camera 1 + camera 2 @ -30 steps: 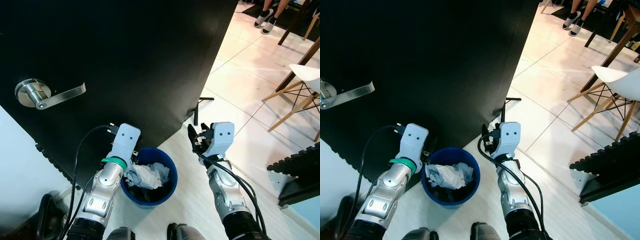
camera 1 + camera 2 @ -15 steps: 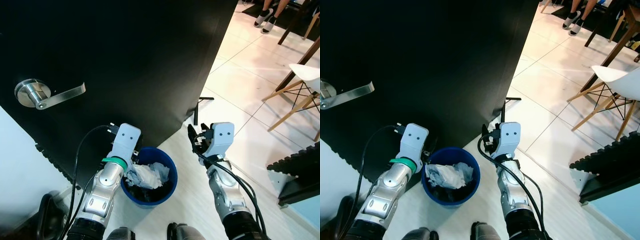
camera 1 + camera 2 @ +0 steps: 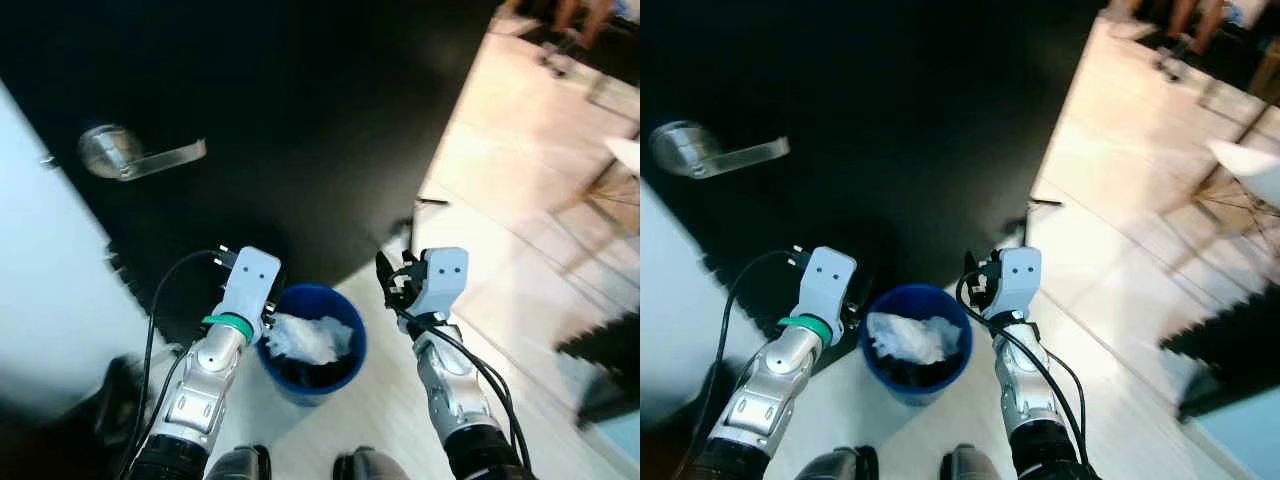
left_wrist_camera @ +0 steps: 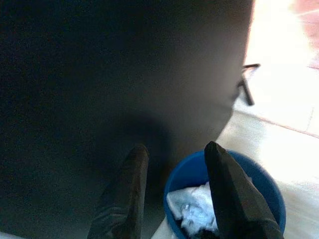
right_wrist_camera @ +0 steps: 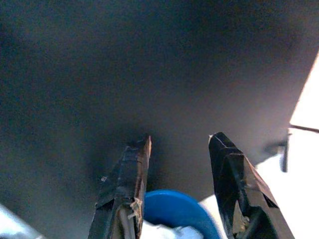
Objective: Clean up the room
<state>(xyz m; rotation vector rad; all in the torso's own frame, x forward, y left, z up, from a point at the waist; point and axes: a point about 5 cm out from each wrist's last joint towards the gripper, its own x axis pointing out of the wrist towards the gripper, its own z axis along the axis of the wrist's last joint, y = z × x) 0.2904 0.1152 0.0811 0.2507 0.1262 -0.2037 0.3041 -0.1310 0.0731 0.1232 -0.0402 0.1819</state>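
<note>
At our far left we see the pale wall [image 3: 45, 300], then the black door [image 3: 300, 120] with its silver lever handle [image 3: 135, 158], all a little blurred. Our left gripper [image 4: 172, 154] hangs just beside the left rim of the blue bin [image 3: 318, 345], its two black fingers [image 4: 127, 194] spread apart with nothing between them. The bin stands on the pale floor [image 3: 400, 400] in front of the door, between our two arms, with crumpled white paper [image 3: 312, 338] heaped inside. To the right of the bin our right gripper [image 5: 177, 149] is raised near the door's edge, fingers likewise parted and empty. Farther right lie light floor tiles [image 3: 510, 180].
</note>
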